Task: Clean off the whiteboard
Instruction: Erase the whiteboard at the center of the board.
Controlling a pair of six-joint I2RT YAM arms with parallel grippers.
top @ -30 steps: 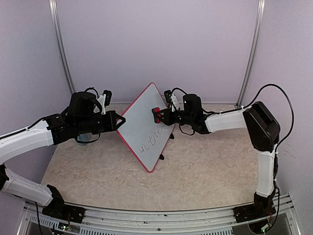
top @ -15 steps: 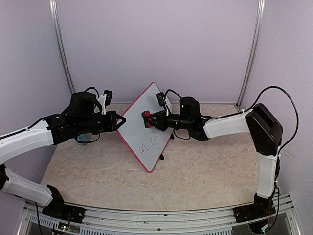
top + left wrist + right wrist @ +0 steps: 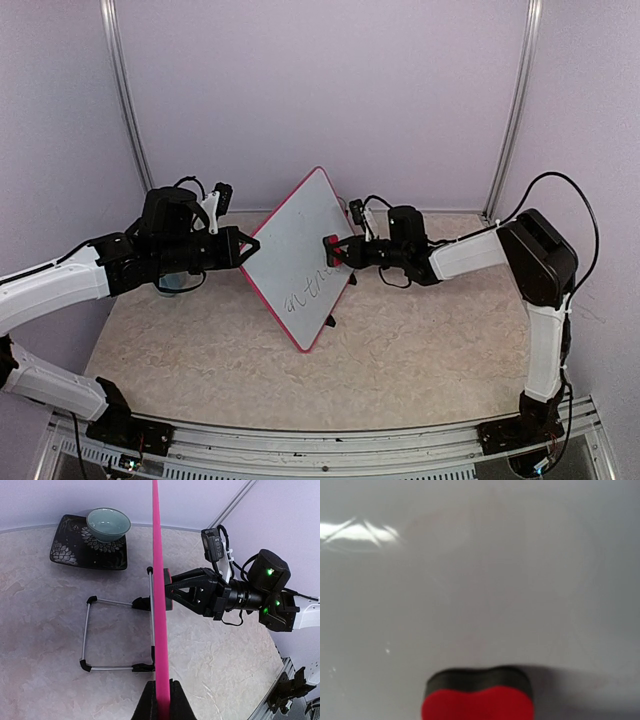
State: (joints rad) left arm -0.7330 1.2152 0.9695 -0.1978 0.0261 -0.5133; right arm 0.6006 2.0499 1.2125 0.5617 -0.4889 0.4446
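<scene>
**Both arms at the board.** We see the left arm (image 3: 60, 285) reaching in from the left with its forearm near level. The left gripper (image 3: 248, 243) is pinched tight on the whiteboard (image 3: 295, 235) edge. The right arm (image 3: 470, 250) rises, bends at the elbow and stretches leftward. The right gripper (image 3: 338, 250) is clamped on a red eraser (image 3: 477, 707), which is set against the board's face.

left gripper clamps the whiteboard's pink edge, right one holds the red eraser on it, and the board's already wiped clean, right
Not clean: the top external view shows dark handwriting on the lower part of the large white pink-framed whiteboard. The left gripper does clamp its edge, and the right gripper holds the small red eraser block against it.
</scene>
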